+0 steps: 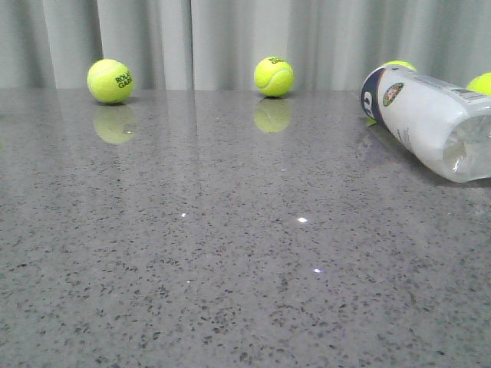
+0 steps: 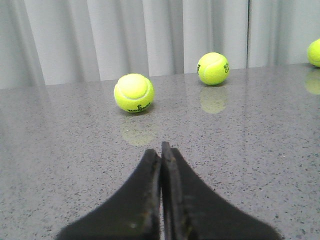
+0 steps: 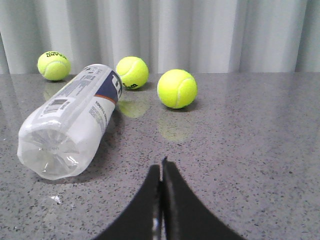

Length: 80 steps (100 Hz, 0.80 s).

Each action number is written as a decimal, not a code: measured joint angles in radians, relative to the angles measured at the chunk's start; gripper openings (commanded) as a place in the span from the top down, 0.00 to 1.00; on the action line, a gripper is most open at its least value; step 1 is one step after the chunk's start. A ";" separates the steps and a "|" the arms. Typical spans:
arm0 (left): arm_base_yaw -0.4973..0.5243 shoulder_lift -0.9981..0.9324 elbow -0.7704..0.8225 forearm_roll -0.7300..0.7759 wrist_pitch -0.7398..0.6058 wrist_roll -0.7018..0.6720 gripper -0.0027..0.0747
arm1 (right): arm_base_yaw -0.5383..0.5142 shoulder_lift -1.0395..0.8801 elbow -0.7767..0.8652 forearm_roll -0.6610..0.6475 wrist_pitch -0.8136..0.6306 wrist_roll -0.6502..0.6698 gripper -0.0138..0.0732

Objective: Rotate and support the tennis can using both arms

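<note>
Frosted tennis can point(image 1: 433, 123) lies sideways, partly hiding two balls point(image 1: 399, 66).

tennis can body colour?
Frosted white tennis can with a navy band; right wrist view shows it best.

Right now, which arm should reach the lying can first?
Probably right. The tennis can lies on its side close ahead of the shut right gripper; the left gripper, also shut, faces only balls.

Glossy speckled table point(image 1: 230, 291) — frosted-plastic can point(image 1: 433, 123)
</note>
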 measured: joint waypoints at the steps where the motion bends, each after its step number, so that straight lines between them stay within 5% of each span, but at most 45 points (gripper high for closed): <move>1: 0.000 0.000 0.000 0.000 0.000 0.000 0.99 | 0.000 0.000 0.000 0.000 0.000 0.000 0.91; 80: 0.000 0.000 0.000 0.000 0.000 0.000 0.99 | 0.000 0.000 -0.009 0.000 0.044 0.000 0.91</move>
